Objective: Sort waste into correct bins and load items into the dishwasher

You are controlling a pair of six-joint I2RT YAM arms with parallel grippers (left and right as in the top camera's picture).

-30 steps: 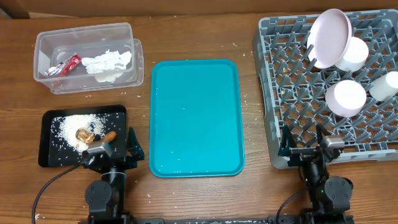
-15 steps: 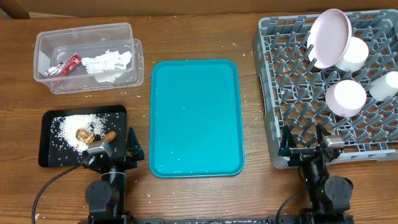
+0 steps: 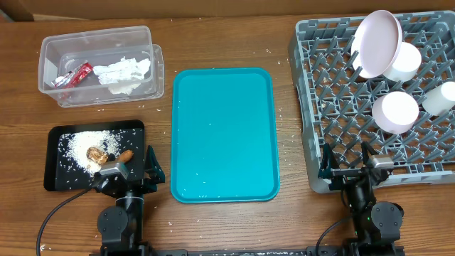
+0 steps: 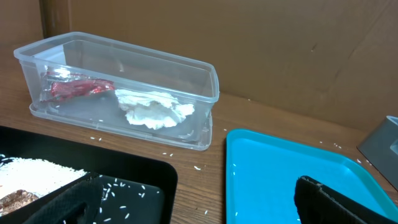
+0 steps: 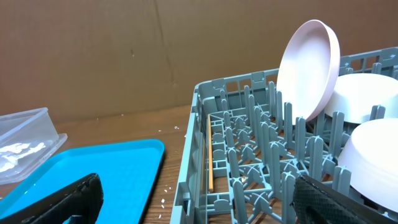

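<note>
The clear tub [image 3: 99, 64] at the back left holds the crumpled white napkin [image 3: 122, 71] and the red wrapper [image 3: 73, 75]; both also show in the left wrist view, napkin [image 4: 152, 107], wrapper [image 4: 78, 88]. The black tray [image 3: 60, 153] holds white rice [image 3: 79, 146], the brown lump [image 3: 96, 153] and the carrot piece [image 3: 125, 155]. The grey rack [image 3: 341, 92] at the right holds a tilted plate [image 3: 377, 39], bowls [image 3: 395, 111] and a cup [image 3: 441, 98]. My left gripper [image 3: 131, 172] is open and empty by the black tray. My right gripper [image 3: 353, 167] is open and empty at the rack's front edge.
An empty teal serving tray [image 3: 224, 135] lies in the middle between the bins and the rack. Loose rice grains are scattered on the wooden table around the black tray [image 4: 186, 168]. A brown cardboard wall stands behind the table.
</note>
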